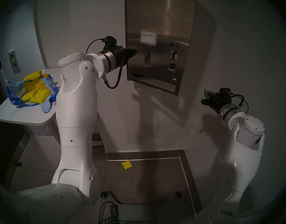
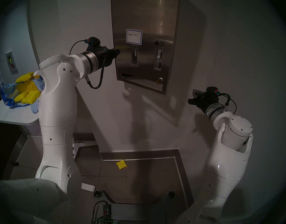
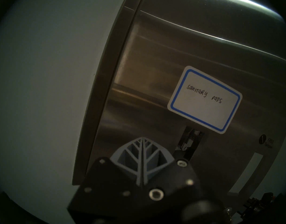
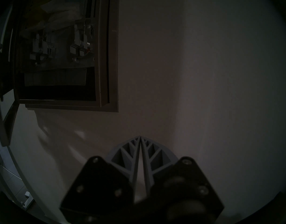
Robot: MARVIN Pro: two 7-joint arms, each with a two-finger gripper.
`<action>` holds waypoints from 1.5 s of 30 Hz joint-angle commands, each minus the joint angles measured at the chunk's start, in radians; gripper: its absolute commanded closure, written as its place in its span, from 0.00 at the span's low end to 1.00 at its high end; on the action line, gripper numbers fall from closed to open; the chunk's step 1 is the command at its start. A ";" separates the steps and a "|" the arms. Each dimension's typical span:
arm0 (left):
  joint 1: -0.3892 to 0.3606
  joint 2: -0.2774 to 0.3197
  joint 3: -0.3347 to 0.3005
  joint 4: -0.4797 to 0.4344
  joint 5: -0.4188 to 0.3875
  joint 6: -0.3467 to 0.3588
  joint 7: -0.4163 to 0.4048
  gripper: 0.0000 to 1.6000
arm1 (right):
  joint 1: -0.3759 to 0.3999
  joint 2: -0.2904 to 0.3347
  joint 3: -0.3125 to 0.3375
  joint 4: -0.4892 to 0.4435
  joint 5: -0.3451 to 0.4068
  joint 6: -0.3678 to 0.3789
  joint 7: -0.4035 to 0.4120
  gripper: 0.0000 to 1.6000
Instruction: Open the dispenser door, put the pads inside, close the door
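A white round-cornered table (image 1: 25, 117) stands on my left, and my big white left arm (image 1: 76, 105) blocks part of it. Near the table's left edge lies a torn blue-and-clear plastic bag (image 1: 12, 91) with soft yellow pads (image 1: 36, 93) heaped on it. One more yellow pad (image 1: 127, 165) lies on the gray floor tiles (image 1: 155, 178) below the dispenser (image 4: 106, 57). The dispenser door (image 1: 160, 24) is shiny brushed steel, flat and tall, and it stands partly swung out from the wall. It has a white label (image 3: 204, 99) with a blue border. My left tool (image 3: 142, 141) has its tips pressed together, right at the door's left edge. My right tool (image 4: 140, 138) is pressed together too, holding nothing, low and well apart from the door.
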 commanded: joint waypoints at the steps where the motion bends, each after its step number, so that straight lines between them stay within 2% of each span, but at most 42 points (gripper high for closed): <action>1: -0.044 -0.009 0.004 -0.017 0.006 -0.008 0.011 1.00 | 0.020 0.003 -0.001 -0.035 0.005 -0.007 -0.002 0.74; 12: -0.047 -0.028 0.015 -0.003 0.037 -0.030 0.058 1.00 | 0.019 0.003 -0.002 -0.035 0.005 -0.007 -0.003 0.74; 18: -0.044 -0.020 0.071 0.003 0.106 -0.093 0.103 1.00 | 0.019 0.004 -0.002 -0.035 0.005 -0.007 -0.003 0.74; 35: -0.043 -0.036 0.135 0.034 0.135 -0.147 0.105 1.00 | 0.019 0.004 -0.002 -0.035 0.006 -0.007 -0.004 0.74; 45: -0.073 -0.045 0.169 0.102 0.176 -0.193 0.122 1.00 | 0.019 0.004 -0.002 -0.035 0.006 -0.007 -0.004 0.74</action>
